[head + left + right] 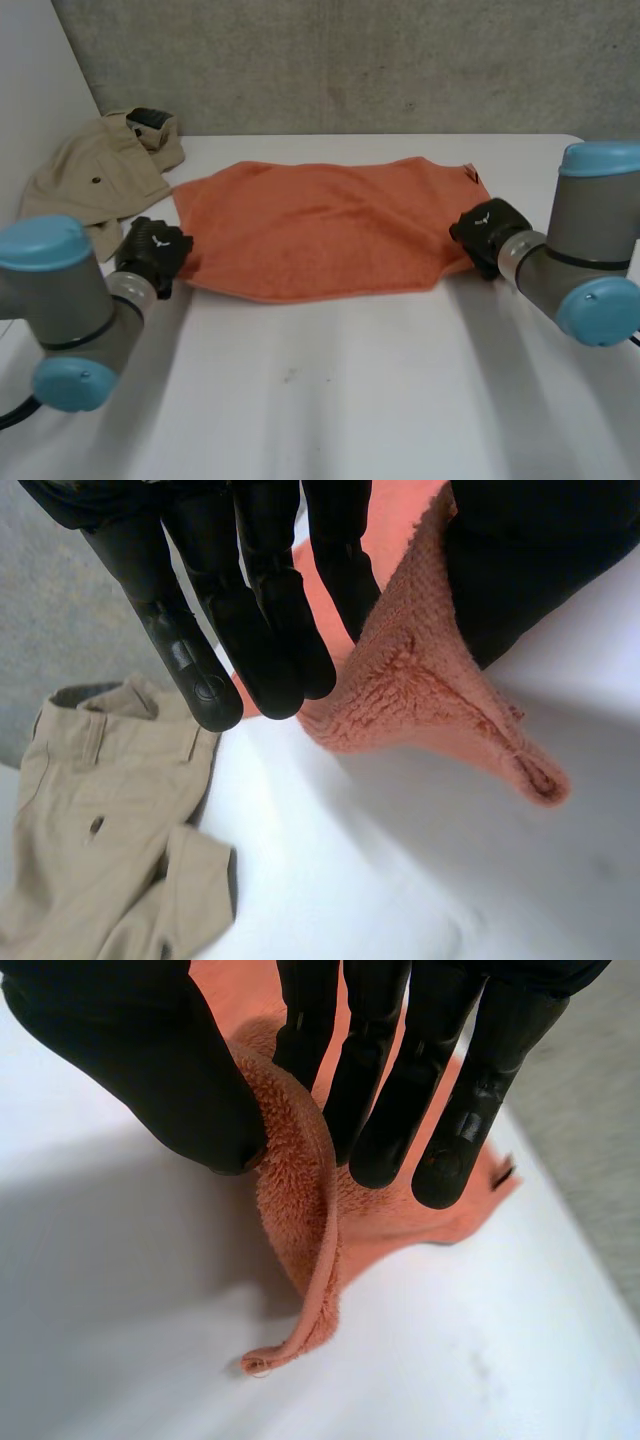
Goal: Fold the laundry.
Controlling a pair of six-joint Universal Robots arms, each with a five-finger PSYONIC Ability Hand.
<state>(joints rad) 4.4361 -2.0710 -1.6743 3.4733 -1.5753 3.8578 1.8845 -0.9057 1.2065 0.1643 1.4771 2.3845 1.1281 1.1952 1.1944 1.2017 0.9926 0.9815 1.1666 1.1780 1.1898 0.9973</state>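
Head view, nearest first: bare white table (pixel 330 400), then both arms reaching in to the near corners of the flat orange terry towel (pixel 320 230), which lies spread across the table's middle. The left hand (pixel 152 255) is at the near left corner and the right hand (pixel 488 235) at the near right. Both wrist views show the same grip, with the towel's edge pinched between straight fingers and thumb and the corner lifted just clear of the table.

I'd call this the start of the first fold. Next, both corners need to rise together and travel to the far edge, keeping the cloth taut and level.

Farther back, crumpled beige cotton trousers (pixel 95 175) wait at the far left corner. Whether they hang over the table's edge is unclear. The thumb pads are buried in the pile, so how deep each pinch goes is hard to judge.
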